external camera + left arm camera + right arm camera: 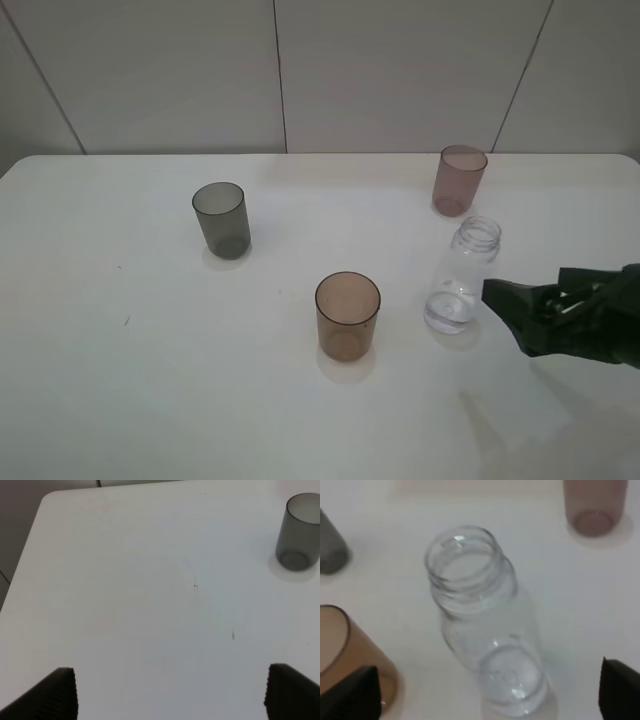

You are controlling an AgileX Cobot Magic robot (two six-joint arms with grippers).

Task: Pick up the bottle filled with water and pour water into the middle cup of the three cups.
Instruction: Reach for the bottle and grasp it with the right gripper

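The bottle (462,275) stands upright and uncapped on a white table (150,380) before a pale panelled wall (400,70), with a little water (447,312) in its base. The amber middle cup (347,315) stands near it, the pinkish cup (459,180) just behind it and the grey cup (221,220) well apart. The right gripper (510,312) is spread wide beside the bottle, fingers clear of it. The left gripper (172,692) is spread too, over bare table

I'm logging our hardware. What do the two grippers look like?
Both are matte black. The left gripper shows two blocky fingers with fine ribbing on their inner edges. The right gripper looks angular and faceted, tapering to a wedge-shaped tip. No cables or markings can be made out.
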